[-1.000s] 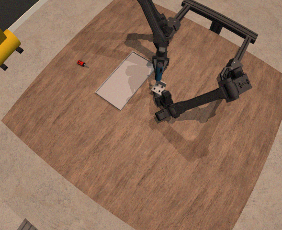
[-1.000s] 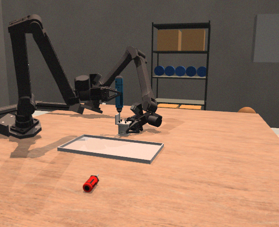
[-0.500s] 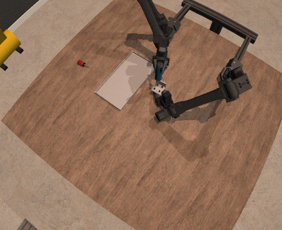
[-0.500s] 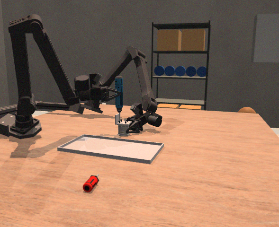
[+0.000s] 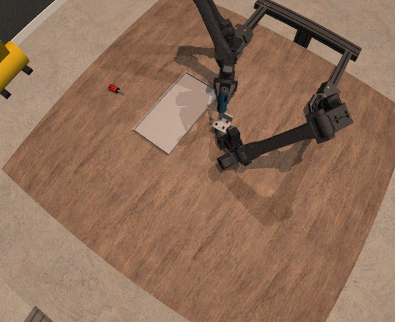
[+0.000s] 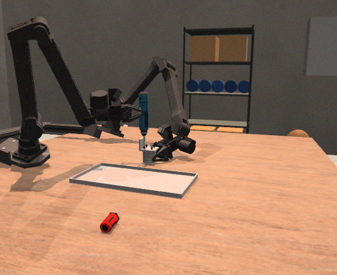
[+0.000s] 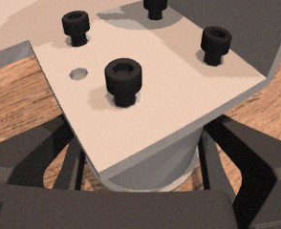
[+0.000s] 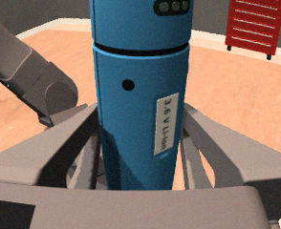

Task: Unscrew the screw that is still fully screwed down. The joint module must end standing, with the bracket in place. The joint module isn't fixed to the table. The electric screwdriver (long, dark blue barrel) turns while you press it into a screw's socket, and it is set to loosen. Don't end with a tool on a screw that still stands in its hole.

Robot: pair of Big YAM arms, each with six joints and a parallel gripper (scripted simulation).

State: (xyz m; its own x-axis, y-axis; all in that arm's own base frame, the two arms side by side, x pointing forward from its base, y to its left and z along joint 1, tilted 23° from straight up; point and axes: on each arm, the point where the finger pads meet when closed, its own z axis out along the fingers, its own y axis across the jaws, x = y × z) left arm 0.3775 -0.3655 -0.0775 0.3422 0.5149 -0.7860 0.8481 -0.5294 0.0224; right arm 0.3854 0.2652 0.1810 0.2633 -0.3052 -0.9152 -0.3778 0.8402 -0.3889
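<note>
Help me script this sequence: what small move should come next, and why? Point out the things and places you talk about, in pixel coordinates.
I'd raise the electric screwdriver (image 5: 222,102) (image 6: 143,109) (image 8: 140,119) straight up. All four screws (image 7: 123,78) show shank above the bracket (image 5: 218,123) (image 6: 141,144) (image 7: 150,52); I can't tell whether its tip still touches one.

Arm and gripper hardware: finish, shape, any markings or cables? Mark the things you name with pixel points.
Both arms are dark grey to black, with long boxy links and rounded joint housings. Left gripper (image 7: 140,143) and right gripper (image 8: 140,112): matching broad dark bodies, angular open-frame fingers. No lettering or loose cables visible.
</note>
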